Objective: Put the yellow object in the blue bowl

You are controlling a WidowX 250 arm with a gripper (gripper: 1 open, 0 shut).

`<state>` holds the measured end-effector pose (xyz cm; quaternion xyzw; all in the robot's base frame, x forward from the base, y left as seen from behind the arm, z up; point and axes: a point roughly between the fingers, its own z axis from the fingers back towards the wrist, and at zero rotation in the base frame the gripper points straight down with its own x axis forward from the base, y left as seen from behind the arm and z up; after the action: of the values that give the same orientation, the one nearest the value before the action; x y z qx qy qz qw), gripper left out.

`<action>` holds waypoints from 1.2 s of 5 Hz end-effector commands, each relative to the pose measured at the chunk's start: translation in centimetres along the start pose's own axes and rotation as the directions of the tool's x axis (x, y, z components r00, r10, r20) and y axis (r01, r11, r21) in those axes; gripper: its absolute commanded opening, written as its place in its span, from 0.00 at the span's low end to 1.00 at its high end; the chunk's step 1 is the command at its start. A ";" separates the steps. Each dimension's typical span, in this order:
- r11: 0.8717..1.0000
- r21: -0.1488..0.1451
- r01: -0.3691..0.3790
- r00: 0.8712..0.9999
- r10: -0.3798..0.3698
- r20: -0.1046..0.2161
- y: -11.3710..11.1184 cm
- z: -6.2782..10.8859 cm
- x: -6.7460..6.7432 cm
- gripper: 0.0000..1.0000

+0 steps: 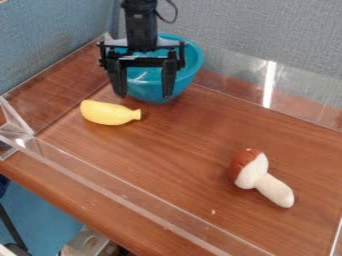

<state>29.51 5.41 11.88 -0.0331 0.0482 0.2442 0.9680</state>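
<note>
The yellow object is a small banana-shaped toy lying on the wooden table at the left. Behind it stands the blue bowl, partly hidden by my gripper. The gripper hangs in front of the bowl, just behind and to the right of the yellow toy, a little above the table. Its two dark fingers are spread wide apart with nothing between them.
A mushroom toy with a red-brown cap lies at the right front. Clear acrylic walls ring the wooden table; a blue-grey backdrop stands behind.
</note>
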 end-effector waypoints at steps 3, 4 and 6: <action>0.964 -0.128 -0.232 0.968 0.241 0.066 -2.8 2.1 0.4 1.00; 0.921 -0.157 -0.357 0.927 0.370 0.057 -2.7 2.5 1.2 1.00; 0.838 -0.216 -0.501 0.856 0.517 0.018 -0.8 4.4 2.6 1.00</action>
<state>31.98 5.94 14.40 -0.1023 0.0217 0.4984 0.8606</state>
